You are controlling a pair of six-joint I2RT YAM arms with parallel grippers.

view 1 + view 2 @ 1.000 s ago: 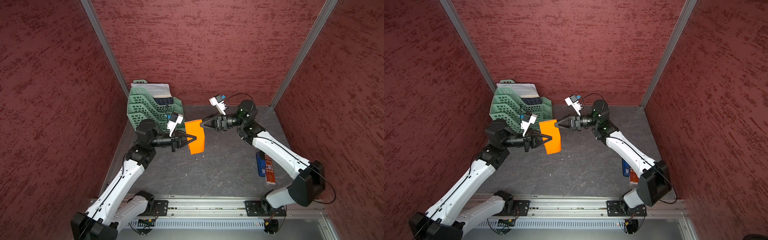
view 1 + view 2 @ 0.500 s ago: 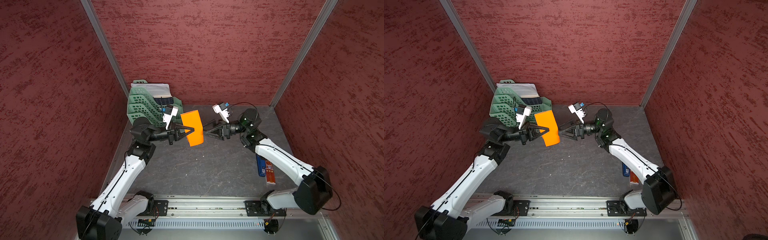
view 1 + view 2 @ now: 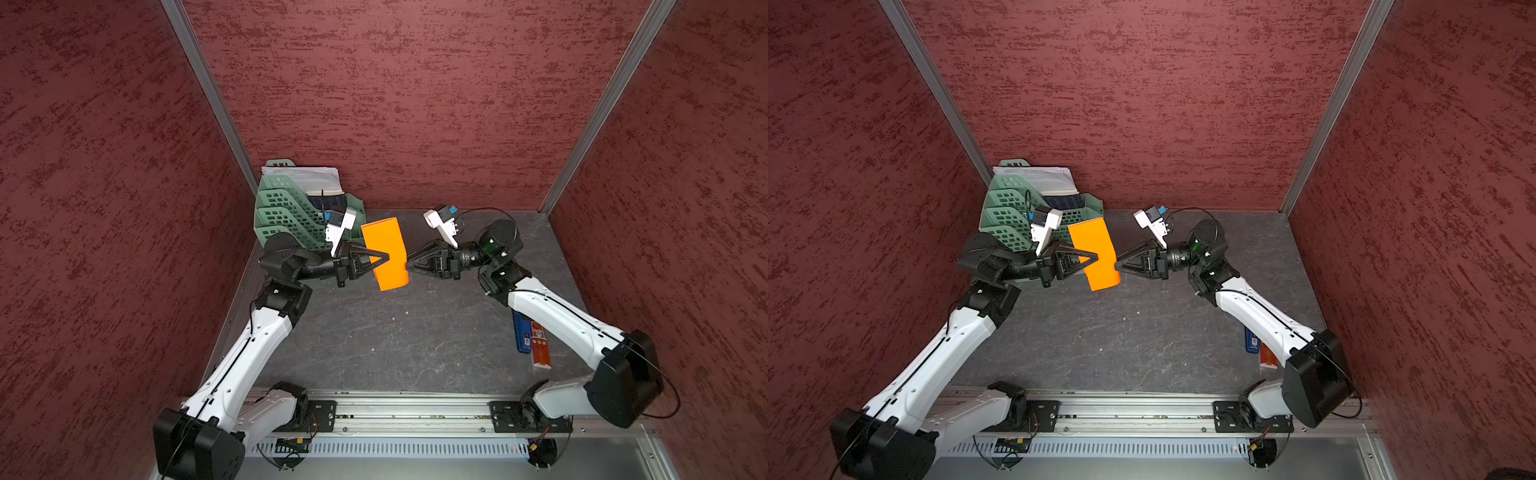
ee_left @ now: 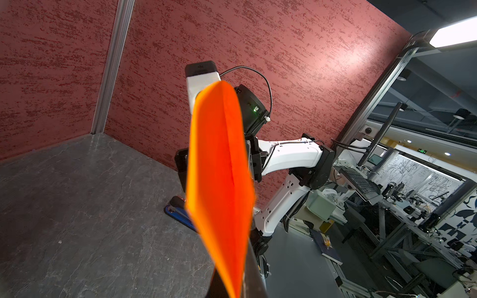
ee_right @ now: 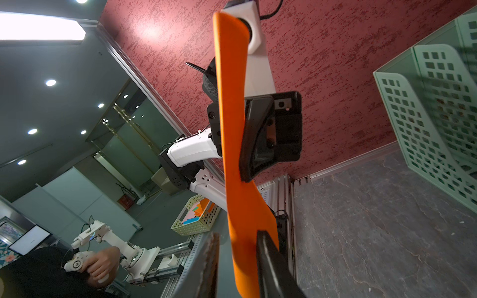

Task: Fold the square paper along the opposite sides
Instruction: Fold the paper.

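The square paper (image 3: 388,239) (image 3: 1096,245) is bright orange and hangs upright above the table, bent over on itself into a loose bulging fold. My left gripper (image 3: 386,257) (image 3: 1096,257) is shut on its left side, with the sheet pinched between the fingertips in the left wrist view (image 4: 232,291). My right gripper (image 3: 409,264) (image 3: 1117,264) faces it from the right, at the paper's other edge. The right wrist view has the paper (image 5: 232,129) between the right gripper's (image 5: 237,233) fingers, one finger against it and a narrow gap at the other.
A green file rack (image 3: 291,208) holding white printed sheets (image 3: 307,176) stands at the back left, close behind the left wrist. A blue packet (image 3: 521,332) and a red one (image 3: 540,345) lie under the right forearm. A metal rail (image 3: 395,407) runs along the front edge.
My left gripper carried the paper up and toward the back. My right gripper left the paper's top corner, opened wide, moved to its right edge and narrowed its jaws around it.
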